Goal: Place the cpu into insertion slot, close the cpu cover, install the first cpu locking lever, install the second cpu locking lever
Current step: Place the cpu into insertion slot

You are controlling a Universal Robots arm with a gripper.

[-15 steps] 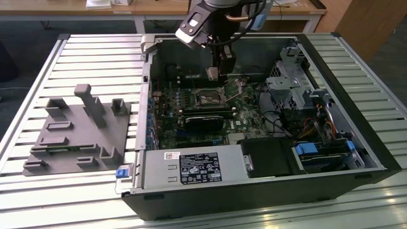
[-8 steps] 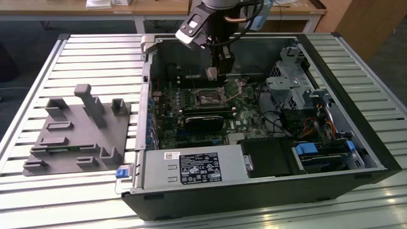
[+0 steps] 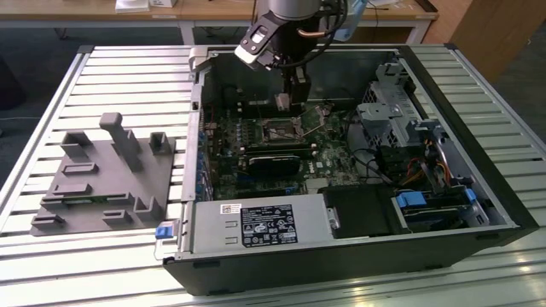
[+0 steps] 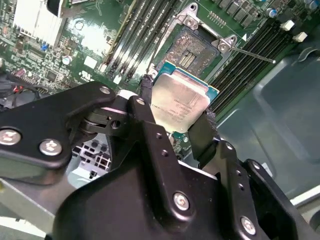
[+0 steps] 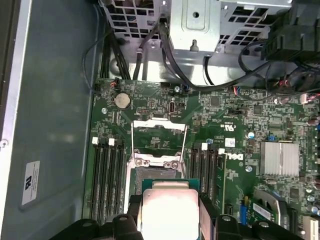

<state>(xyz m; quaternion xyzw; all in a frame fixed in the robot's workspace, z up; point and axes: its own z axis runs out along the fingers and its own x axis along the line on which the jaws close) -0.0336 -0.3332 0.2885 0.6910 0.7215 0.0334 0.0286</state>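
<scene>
**Exterior view.** A slatted metal table (image 3: 102,70) carries an open computer case (image 3: 477,192) lying on its side, with wooden desks behind it. A grey moulded fixture (image 3: 102,182) sits on the slats at the exterior view's left, right beside the case. The arm comes down into the case from above. The gripper (image 3: 288,97) is over the green circuit board (image 3: 328,160) and clamps the cpu (image 3: 282,101). The insertion slot (image 3: 282,131) lies just beneath it. A black card (image 3: 275,161) lies just beside the slot. A drive cage (image 3: 388,115) closes off the exterior view's right.

**Second wrist view.** The black fingers (image 4: 200,132) are closed on two opposite edges of the cpu (image 4: 182,100), its silvery top facing the camera. The cpu hangs clear of the board and overlaps one edge of the slot (image 4: 192,50), which stands open and bare. Memory slots (image 4: 145,30) run along both sides of it. A thin metal rod (image 4: 252,55) angles outward from one corner. A bare grey case wall (image 4: 280,110) lies beyond.

**First wrist view.** The cpu (image 5: 167,207) is gripped between the fingers (image 5: 205,212) and covers part of the slot (image 5: 150,175). The cpu cover (image 5: 159,125) is swung back, with board visible through its window. A heat sink (image 5: 279,157) stands well apart. Cables (image 5: 175,70) hang near the metal cage (image 5: 200,25).
</scene>
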